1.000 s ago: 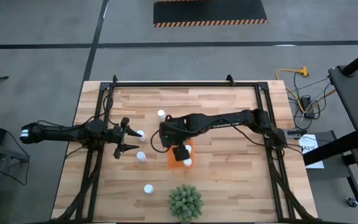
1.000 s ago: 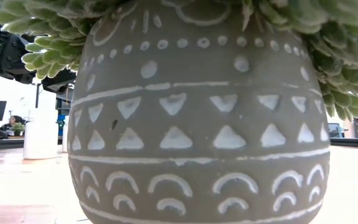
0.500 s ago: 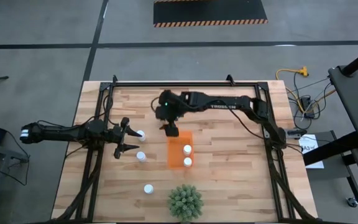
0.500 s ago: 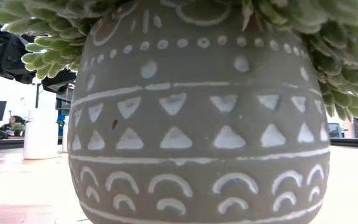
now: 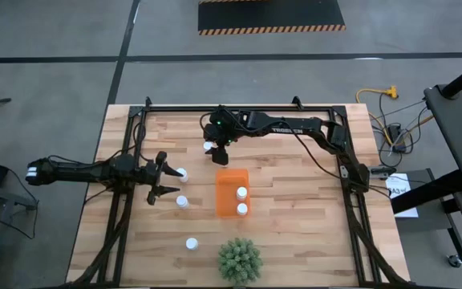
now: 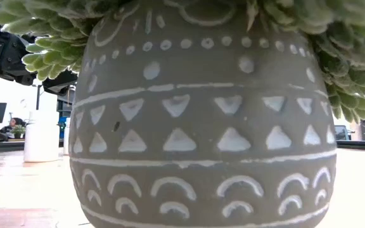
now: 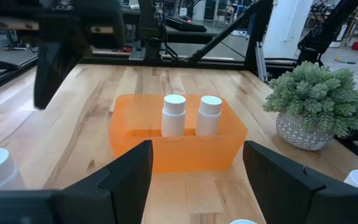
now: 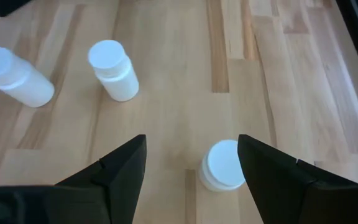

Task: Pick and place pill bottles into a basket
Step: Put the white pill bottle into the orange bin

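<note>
- Right pincer [image 5: 220,154] spread wide, empty, above a white pill bottle [image 8: 224,165]; bottle between its fingers, untouched
- Left pincer [image 5: 162,178] wide, beside another bottle [image 5: 182,172]

Wooden desk [image 5: 295,209] on grey floor. Green spiky plant [image 5: 239,260] in a grey pot with white patterns [image 6: 201,126] at the desk's near edge, mid-width. Yellow cable [image 5: 375,95] on floor beyond the far right corner.

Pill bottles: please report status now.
Right gripper open above far bottle. Left gripper open, waiting. Two bottles in basket. Nothing blocking.
</note>
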Motion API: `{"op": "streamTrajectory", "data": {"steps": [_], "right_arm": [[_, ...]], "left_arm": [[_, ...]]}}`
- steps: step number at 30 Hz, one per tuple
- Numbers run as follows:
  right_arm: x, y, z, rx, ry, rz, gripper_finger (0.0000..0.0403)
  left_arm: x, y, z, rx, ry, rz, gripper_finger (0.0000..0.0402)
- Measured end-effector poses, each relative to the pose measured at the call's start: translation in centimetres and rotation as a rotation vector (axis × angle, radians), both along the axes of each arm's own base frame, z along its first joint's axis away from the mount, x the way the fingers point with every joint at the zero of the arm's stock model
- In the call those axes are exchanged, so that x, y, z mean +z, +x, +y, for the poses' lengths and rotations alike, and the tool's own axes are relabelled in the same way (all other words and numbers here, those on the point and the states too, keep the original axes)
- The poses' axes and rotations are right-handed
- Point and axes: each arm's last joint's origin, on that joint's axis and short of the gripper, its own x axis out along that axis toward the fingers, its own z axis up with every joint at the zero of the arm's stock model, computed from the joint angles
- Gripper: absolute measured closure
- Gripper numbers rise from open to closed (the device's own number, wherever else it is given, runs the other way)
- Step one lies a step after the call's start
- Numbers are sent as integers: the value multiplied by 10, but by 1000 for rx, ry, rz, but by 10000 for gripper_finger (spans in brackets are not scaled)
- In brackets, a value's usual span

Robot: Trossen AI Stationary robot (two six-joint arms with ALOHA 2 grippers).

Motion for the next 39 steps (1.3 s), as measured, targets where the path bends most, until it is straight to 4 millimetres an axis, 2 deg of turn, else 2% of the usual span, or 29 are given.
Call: {"op": "streamTrajectory", "data": {"steps": [10,19,23,31,39], "right_arm": [[-25,-3,-10,-129,-20,-1,159],[-27,-5,-18,-222,45,-23,152],[-32,-3,-19,-250,76,-24,132],[-69,6,-22,-267,101,34,83],[-63,12,-20,-267,76,11,92]], "left_arm": [[0,0,0,0,0,0,169],[0,0,0,0,0,0,169],[0,0,0,0,0,0,168],[0,0,0,0,0,0,168],[0,0,0,0,0,0,168]]}}
